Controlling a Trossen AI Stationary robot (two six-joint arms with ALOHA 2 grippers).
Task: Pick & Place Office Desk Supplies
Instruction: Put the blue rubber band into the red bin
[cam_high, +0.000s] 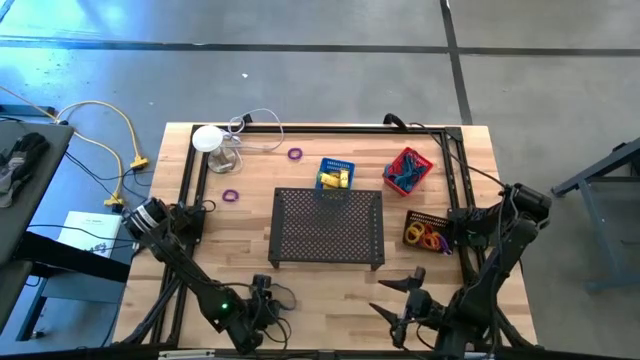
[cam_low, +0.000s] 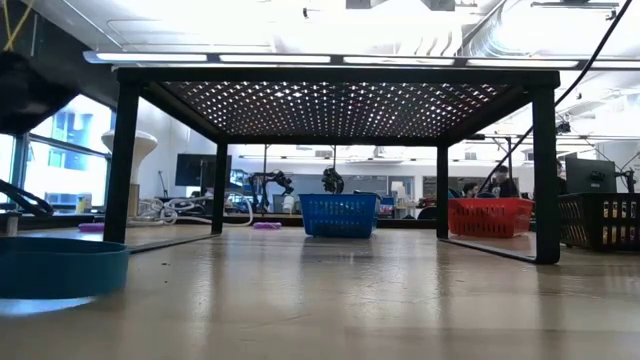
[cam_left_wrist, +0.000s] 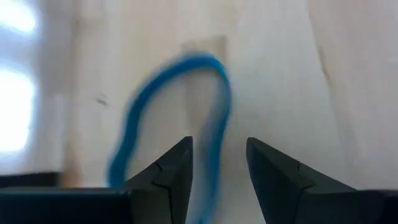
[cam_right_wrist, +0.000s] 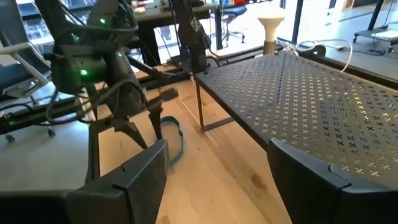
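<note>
A blue rubber-band loop (cam_left_wrist: 186, 118) lies flat on the wooden bench (cam_high: 330, 290) near its front edge, stretched into a long oval running away from the left pincer (cam_left_wrist: 217, 168), whose spread tips hang just over its near end. The right pincer (cam_high: 400, 297) waits open nearby, beside the black mesh tray (cam_high: 328, 226), with the grey floor (cam_high: 300, 60) beyond.

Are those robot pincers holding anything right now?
Nothing. The left pincer stands open over a blue rubber-band loop lying on the wood; the right pincer is open and empty.

Bright overhead ceiling light, glare top of low view; left wrist view blurred.
</note>
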